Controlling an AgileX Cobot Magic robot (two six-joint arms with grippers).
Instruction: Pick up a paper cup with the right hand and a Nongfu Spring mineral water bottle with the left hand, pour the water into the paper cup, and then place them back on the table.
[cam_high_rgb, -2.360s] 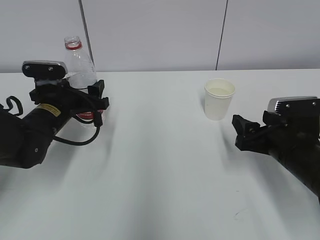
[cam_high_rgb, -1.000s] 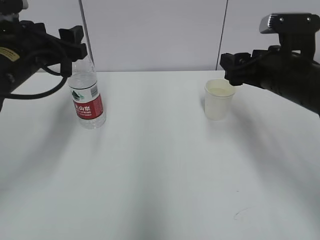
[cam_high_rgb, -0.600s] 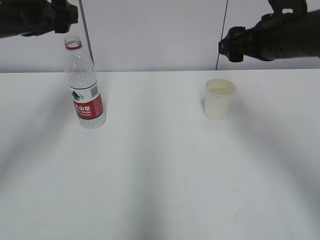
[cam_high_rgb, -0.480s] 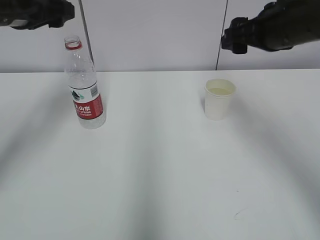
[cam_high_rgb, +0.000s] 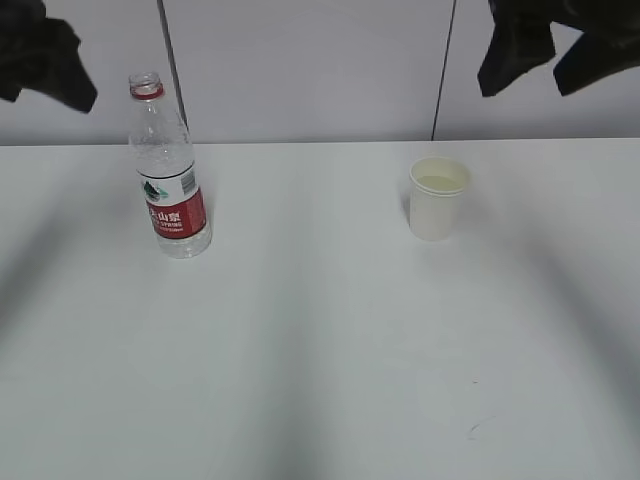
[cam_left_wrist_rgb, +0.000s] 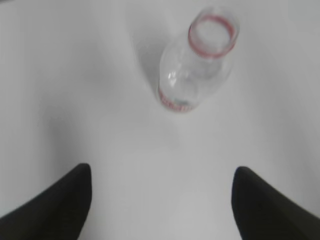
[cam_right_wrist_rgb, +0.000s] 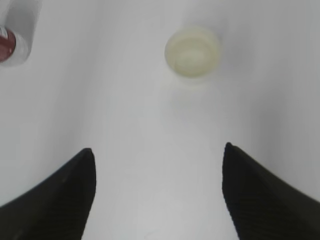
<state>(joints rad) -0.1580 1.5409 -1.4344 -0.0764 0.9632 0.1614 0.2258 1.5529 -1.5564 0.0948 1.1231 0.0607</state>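
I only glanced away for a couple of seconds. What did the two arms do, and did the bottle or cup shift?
Both arms rose off the table. The left hand moved away from the bottle and lifted clear; the right hand climbed from beside the paper cup. Both grippers are open and empty. Bottle and cup stand where they were.

The place looks like a bare test room or lab: a plain white bench (cam_high_rgb: 320, 350) stands against a pale grey panelled wall (cam_high_rgb: 300, 70) with dark vertical seams, and only a water bottle (cam_high_rgb: 168, 170) and paper cup (cam_high_rgb: 438, 200) stand on it.
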